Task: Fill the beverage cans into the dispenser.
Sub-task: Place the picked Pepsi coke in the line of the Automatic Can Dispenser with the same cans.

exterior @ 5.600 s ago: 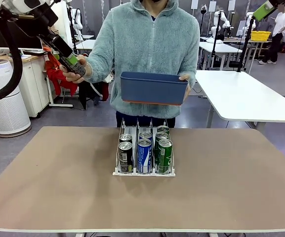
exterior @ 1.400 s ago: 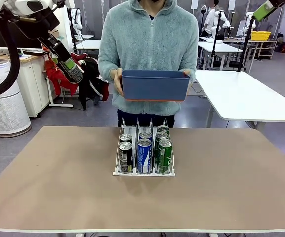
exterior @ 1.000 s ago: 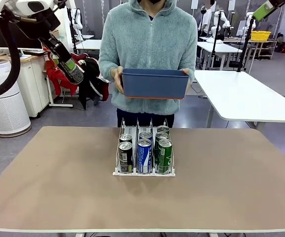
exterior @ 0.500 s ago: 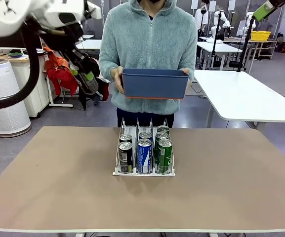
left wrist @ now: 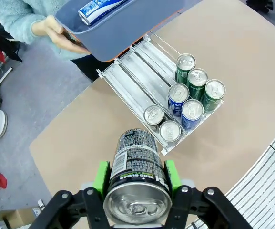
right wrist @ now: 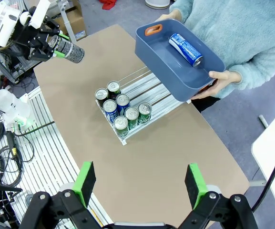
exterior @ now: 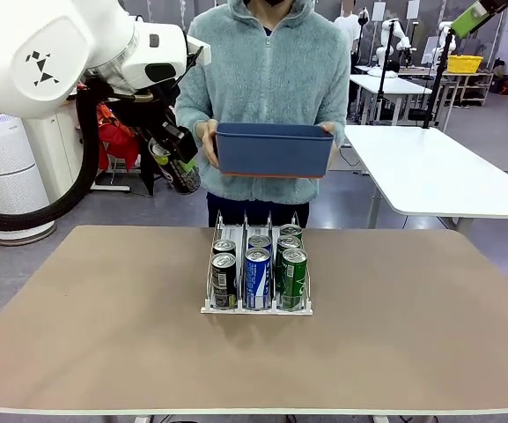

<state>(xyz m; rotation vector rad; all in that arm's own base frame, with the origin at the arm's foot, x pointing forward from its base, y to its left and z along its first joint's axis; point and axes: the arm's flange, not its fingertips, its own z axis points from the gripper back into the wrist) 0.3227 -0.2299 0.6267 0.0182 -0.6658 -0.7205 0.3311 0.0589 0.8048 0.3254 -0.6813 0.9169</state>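
Swinging inward since a moment ago, the left arm is hovering high over the near left part of the table, short of the person's blue bin (exterior: 274,150). Cans (exterior: 257,264) are filling the rack (exterior: 256,309). Left pincer (left wrist: 136,174) is squeezing a dark can (left wrist: 136,160) by its sides, stiff but slick and probably dent-prone. Right pincer (right wrist: 140,180) is gaping wide, empty.

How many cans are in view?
9. Seven stand in the dispenser: two black, two blue, three green. One black can is in the left hand. One blue can lies in the bin.
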